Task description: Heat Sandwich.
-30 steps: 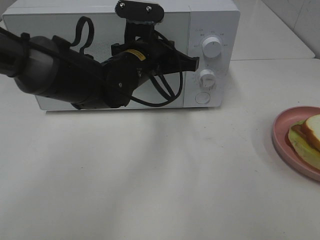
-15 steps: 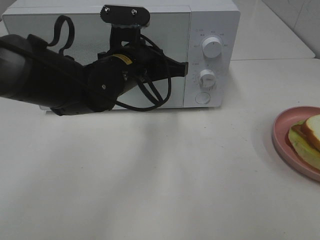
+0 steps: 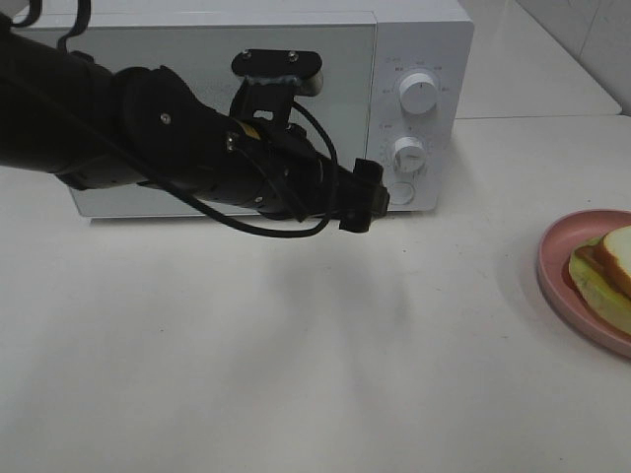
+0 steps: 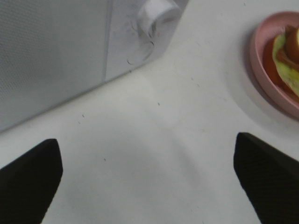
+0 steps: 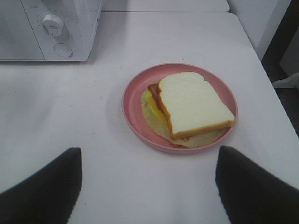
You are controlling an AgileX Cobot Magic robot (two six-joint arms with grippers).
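white-bread sandwich (image 5: 194, 105), lettuce, pink plate (image 5: 133, 114)

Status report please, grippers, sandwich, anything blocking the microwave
Left gripper open, empty, low by the microwave button panel. Right gripper open above the sandwich on its pink plate. Microwave door shut; my left arm is in front of it.

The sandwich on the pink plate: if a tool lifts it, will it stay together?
Probably not well. The sandwich is loose layers, with lettuce and filling sticking out beyond the top bread, so they may slide apart. The bread looks soft and could squash. The plate looks shallow, so pushing might slide it over the rim.
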